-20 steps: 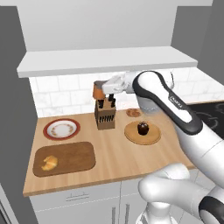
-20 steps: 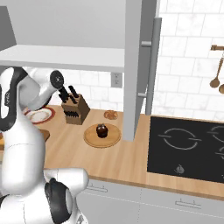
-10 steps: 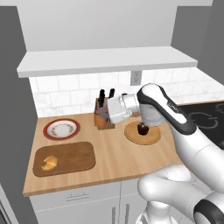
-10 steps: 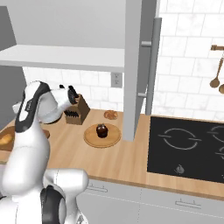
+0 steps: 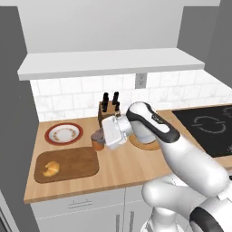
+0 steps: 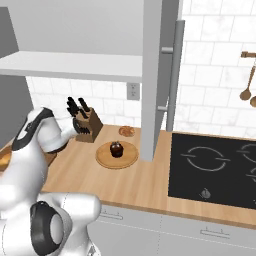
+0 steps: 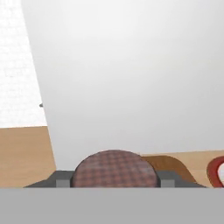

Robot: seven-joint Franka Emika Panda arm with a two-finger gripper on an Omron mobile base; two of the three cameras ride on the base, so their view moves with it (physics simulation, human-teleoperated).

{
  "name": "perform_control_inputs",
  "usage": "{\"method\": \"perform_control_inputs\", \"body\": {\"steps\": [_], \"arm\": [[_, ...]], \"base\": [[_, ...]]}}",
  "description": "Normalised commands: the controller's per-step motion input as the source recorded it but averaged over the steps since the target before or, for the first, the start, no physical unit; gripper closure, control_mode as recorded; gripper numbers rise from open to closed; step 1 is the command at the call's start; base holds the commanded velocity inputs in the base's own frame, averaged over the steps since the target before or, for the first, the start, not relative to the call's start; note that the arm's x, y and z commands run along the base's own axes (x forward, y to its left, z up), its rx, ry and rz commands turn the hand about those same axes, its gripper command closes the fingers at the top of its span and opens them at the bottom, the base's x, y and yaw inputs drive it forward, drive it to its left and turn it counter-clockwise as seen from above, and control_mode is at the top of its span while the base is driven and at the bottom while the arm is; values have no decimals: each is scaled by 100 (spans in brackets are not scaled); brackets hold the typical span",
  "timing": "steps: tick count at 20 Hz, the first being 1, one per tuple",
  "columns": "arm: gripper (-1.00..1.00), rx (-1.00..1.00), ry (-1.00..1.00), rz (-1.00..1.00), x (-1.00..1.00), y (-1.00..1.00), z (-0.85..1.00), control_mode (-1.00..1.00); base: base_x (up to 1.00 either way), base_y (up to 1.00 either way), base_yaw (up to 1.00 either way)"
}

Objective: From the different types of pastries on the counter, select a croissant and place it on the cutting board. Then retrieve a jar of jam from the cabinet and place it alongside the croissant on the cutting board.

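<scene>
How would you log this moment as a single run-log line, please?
phase: carrying jam to board | gripper: shut on jar of jam | croissant: on cutting board | jar: above counter, not yet on board

A kitchen: wooden counter (image 5: 136, 167), knife block (image 6: 82, 125), black hob (image 6: 215, 167), tiled wall behind.

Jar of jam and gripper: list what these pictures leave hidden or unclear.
- Jar of jam, left base view: the hand covers its right side.
- Jar, hand view: only the lid shows; the bottom edge cuts off the body.
- Gripper: fingertips too small to make out in the left base view; contact shows only in the hand view.
</scene>
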Motion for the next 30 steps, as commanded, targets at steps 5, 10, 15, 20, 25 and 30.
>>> {"method": "perform_control_inputs", "body": {"steps": [5, 10, 15, 20, 25, 30], "arm": [[100, -2, -4, 5, 0, 28, -72, -100], [100, 0, -2, 6, 12, 29, -59, -100], [100, 0, 0, 5, 43, 33, -54, -100], [100, 0, 0, 8, 64, 26, -48, -100], [100, 0, -3, 13, 69, 6, -38, -100], [100, 0, -5, 12, 34, 22, -38, -100]], "base": [[0, 0, 0], [0, 0, 0], [0, 0, 0], [0, 0, 0], [0, 0, 0], [0, 0, 0]]}}
